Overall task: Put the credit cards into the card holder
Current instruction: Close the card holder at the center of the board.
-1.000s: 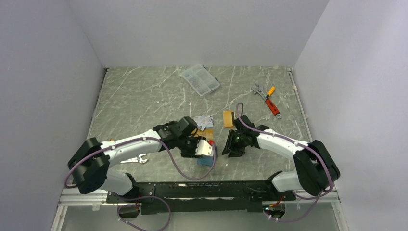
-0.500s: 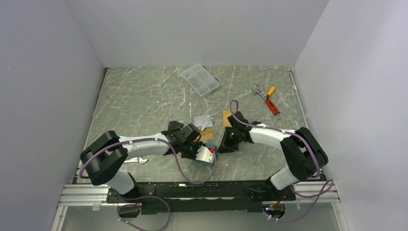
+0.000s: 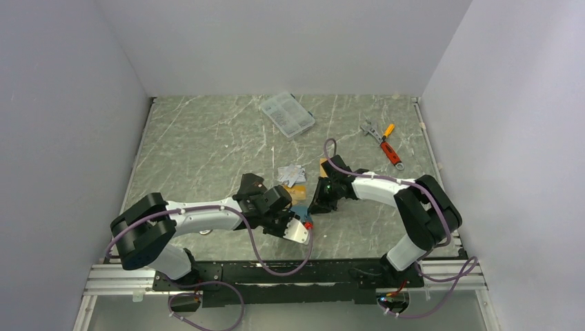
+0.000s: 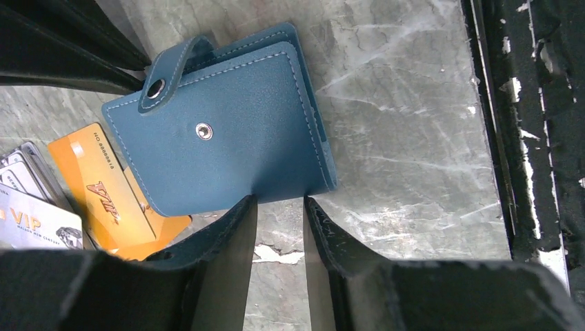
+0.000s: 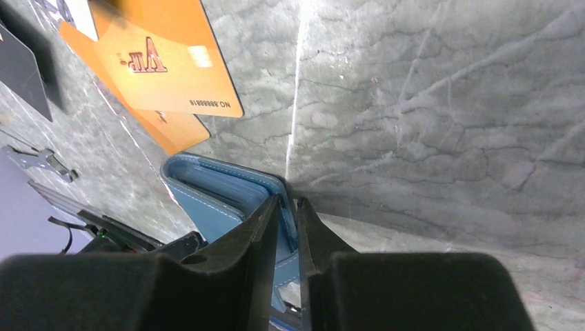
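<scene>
The teal card holder (image 4: 227, 131) lies on the table with its snap tab undone; both grippers hide most of it in the top view. My left gripper (image 4: 278, 201) (image 3: 296, 221) stands partly open, fingertips against the holder's left edge, bare table between them. My right gripper (image 5: 288, 201) (image 3: 312, 208) is shut on one cover edge of the card holder (image 5: 214, 193). Orange credit cards (image 4: 103, 193) (image 5: 165, 55) lie just beside it, with silver cards (image 4: 34, 221) (image 3: 291, 174) further on. One more orange card (image 3: 324, 164) lies behind the right gripper.
A clear compartment box (image 3: 287, 114) sits at the back. A wrench (image 3: 370, 128) and an orange-handled tool (image 3: 390, 148) lie back right. The black rail (image 4: 524, 138) at the table's near edge runs close to the holder. A flat dark case (image 5: 24, 69) lies near the cards.
My right gripper has moved left to the holder and closed on its cover. My left gripper has narrowed and shifted toward the near edge, covering the holder from above.
</scene>
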